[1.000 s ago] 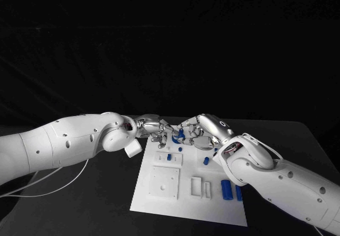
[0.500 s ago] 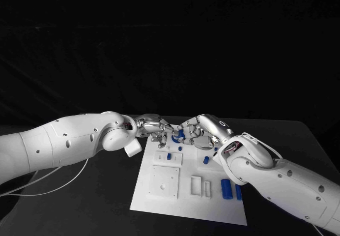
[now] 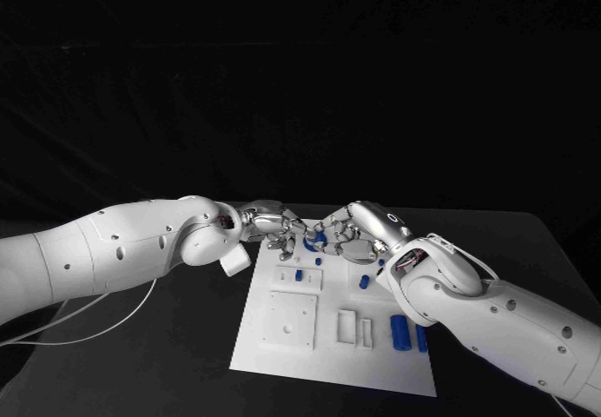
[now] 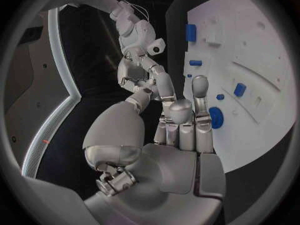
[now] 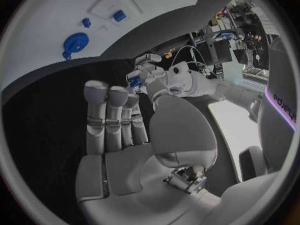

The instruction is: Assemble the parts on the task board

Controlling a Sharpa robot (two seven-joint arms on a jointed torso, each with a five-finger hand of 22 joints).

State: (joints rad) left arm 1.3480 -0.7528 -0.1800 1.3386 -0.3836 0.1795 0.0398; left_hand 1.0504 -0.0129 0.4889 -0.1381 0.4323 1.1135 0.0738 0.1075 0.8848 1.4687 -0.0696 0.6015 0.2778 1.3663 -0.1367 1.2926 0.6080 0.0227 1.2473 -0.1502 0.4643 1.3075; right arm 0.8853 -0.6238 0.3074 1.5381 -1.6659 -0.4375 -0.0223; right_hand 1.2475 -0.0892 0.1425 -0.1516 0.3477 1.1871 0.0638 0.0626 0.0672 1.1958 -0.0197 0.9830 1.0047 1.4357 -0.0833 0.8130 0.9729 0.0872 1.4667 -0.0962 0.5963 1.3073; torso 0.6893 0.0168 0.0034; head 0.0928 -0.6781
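– Two silver hands meet over the far edge of the white task board, same as a second ago. Barely any motion.
– Who has the part?
– Left hand pinches a small blue piece at its fingertips, up off the board, between the two hands. Right hand is released, fingers straight and apart, nothing in it.
– So no handover yet?
– Looks that way. The hands have just held their place, that's all. My read: the left hand is lining up, and insertion hasn't begun.
– What else is on the board?
– A round blue knob-like part sits on the board near the hands, and blue cylinders lie at the near right corner, untouched. Black surface underneath.
– Progress?
– Early, I'd say. Most parts are loose.
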